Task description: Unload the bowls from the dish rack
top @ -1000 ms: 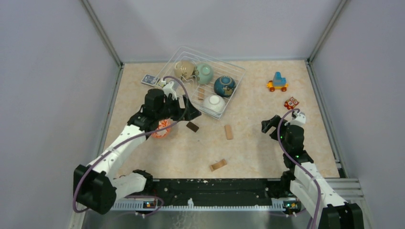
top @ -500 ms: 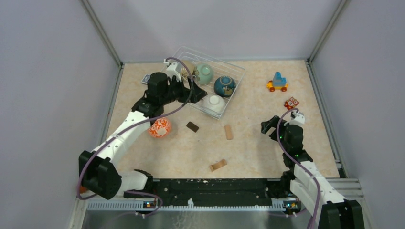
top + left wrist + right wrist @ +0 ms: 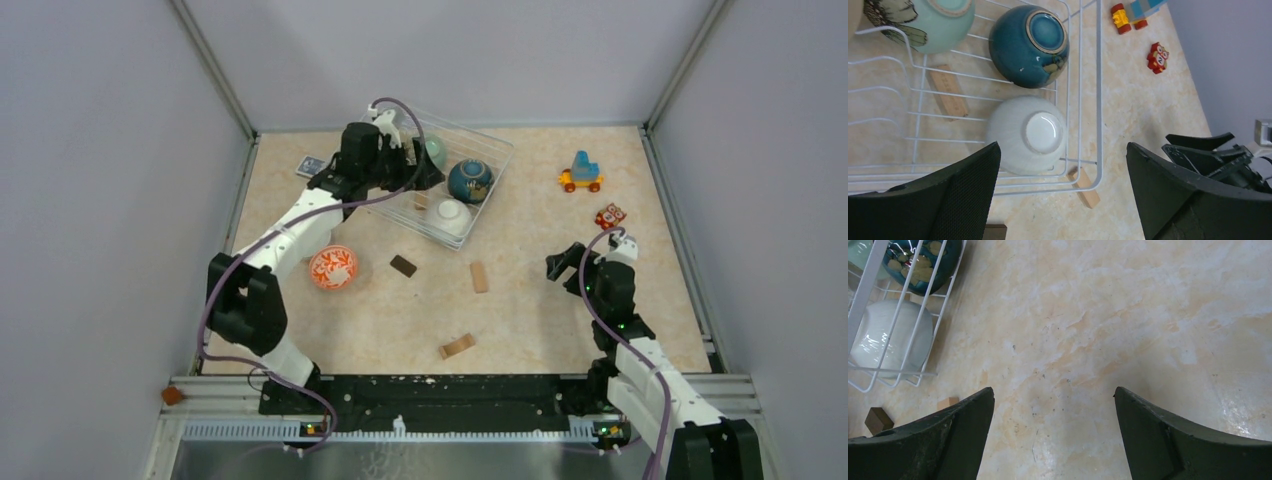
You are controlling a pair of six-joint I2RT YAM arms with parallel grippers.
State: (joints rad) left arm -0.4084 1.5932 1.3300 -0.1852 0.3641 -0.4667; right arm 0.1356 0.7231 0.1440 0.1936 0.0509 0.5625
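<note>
The white wire dish rack (image 3: 492, 150) stands at the back centre. It holds a dark blue bowl (image 3: 469, 180), a white bowl (image 3: 450, 216) and a mint green bowl (image 3: 436, 150), all upside down; my left arm hides the beige bowl here. The orange-red patterned bowl (image 3: 333, 267) sits on the table left of the rack. My left gripper (image 3: 420, 175) is open and empty above the rack. In its wrist view, the gripper (image 3: 1062, 150) is over the white bowl (image 3: 1029, 134), near the blue bowl (image 3: 1029, 45) and mint bowl (image 3: 940, 22). My right gripper (image 3: 567, 262) is open and empty, right of the rack.
A toy train (image 3: 581, 173) and a red owl toy (image 3: 610, 215) sit at the back right. Wooden blocks (image 3: 479, 276) (image 3: 457, 346) and a dark block (image 3: 403, 265) lie mid-table. A small card (image 3: 312, 166) lies left of the rack. A wooden block (image 3: 948, 92) lies under the rack's wires.
My left arm has swung from above the patterned bowl on the table back over the rack. The patterned bowl stays on the table. The right arm has not moved.
</note>
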